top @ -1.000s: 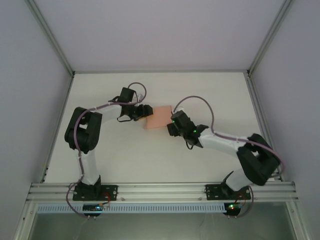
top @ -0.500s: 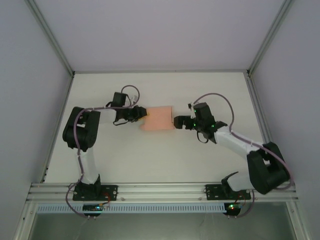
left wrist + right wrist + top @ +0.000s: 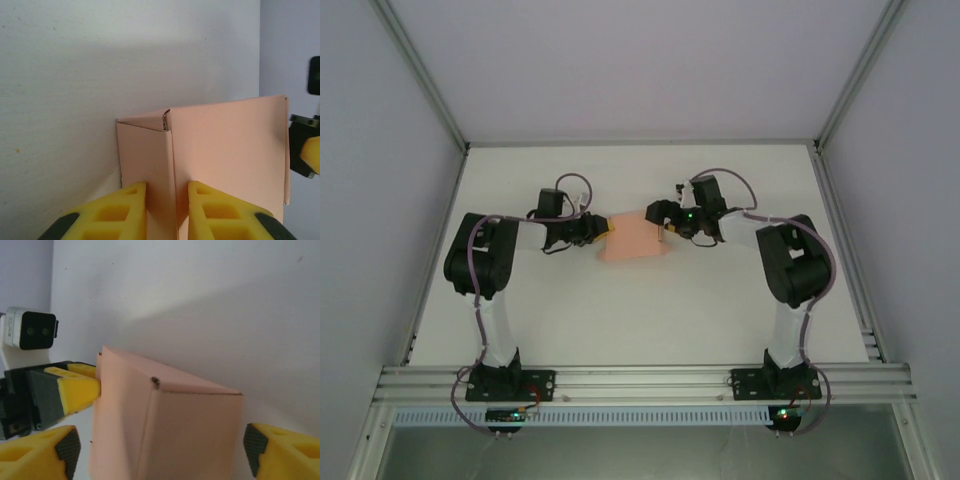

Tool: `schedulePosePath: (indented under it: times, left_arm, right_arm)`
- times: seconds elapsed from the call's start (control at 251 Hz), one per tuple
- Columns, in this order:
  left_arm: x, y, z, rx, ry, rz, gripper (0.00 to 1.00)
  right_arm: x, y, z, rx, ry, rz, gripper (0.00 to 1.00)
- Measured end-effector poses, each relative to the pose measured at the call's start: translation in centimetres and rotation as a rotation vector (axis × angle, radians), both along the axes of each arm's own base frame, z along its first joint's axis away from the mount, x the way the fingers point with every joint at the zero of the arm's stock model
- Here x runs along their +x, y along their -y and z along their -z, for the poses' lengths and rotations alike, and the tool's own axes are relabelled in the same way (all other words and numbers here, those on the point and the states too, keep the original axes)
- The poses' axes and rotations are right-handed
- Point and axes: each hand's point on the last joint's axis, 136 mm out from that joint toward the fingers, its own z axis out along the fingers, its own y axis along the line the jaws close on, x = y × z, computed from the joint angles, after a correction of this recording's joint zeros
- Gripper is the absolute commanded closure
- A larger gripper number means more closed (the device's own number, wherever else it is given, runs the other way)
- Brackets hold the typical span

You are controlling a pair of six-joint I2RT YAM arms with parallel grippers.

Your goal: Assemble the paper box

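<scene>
- White table (image 3: 620,320), pale walls around; paper box (image 3: 632,238) mid-table, nearer the far edge, lower part cut off in wrist views
- left gripper (image 3: 166,187) pinches one upright box wall
- right gripper (image 3: 162,450) gapes wide astride the box; contact unclear

- The paper box (image 3: 635,238) is plain salmon-pink thin card, folded along sharp creases into a low, squarish shape.
- It lies on the white bench (image 3: 620,320), about mid-width in the far half, turned slightly askew.
- From the left wrist, a narrow side panel meets a wider panel at a crease, with a small dark nick at the top of that corner.
- The left end effector (image 3: 167,202) pinches the narrow panel's edge.
- From the right wrist, one corner faces the camera.
</scene>
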Motion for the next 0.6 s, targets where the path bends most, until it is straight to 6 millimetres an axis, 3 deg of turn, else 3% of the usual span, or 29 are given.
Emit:
schedulePosePath:
  times: [0.148,0.267,0.327,0.403,0.483,0.603]
  left_arm:
    - [0.0,0.1,-0.1,-0.008,0.013,0.014,0.64]
    - [0.0,0.1,-0.1,0.005,0.044,0.029,0.51]
    - [0.0,0.2,-0.3,0.021,0.068,0.037,0.35]
    - [-0.4,1.0,-1.5,0.059,0.132,0.068,0.00]
    - [-1.0,2.1,-3.4,0.111,0.225,0.101,0.00]
    - [-2.3,4.0,-8.4,0.237,0.484,0.166,0.00]
  right_arm:
    - [-0.1,-1.7,0.4,0.118,-0.069,-0.016,0.54]
    - [0.1,-2.0,-0.4,0.158,-0.071,-0.016,0.56]
    - [0.1,-1.9,-0.5,0.162,-0.074,-0.015,0.57]
    - [-0.3,-1.8,-1.1,0.162,-0.065,-0.017,0.58]
    - [-1.1,-1.4,-2.1,0.155,-0.051,-0.020,0.58]
    - [-2.0,0.1,-4.9,0.142,-0.021,-0.001,0.60]
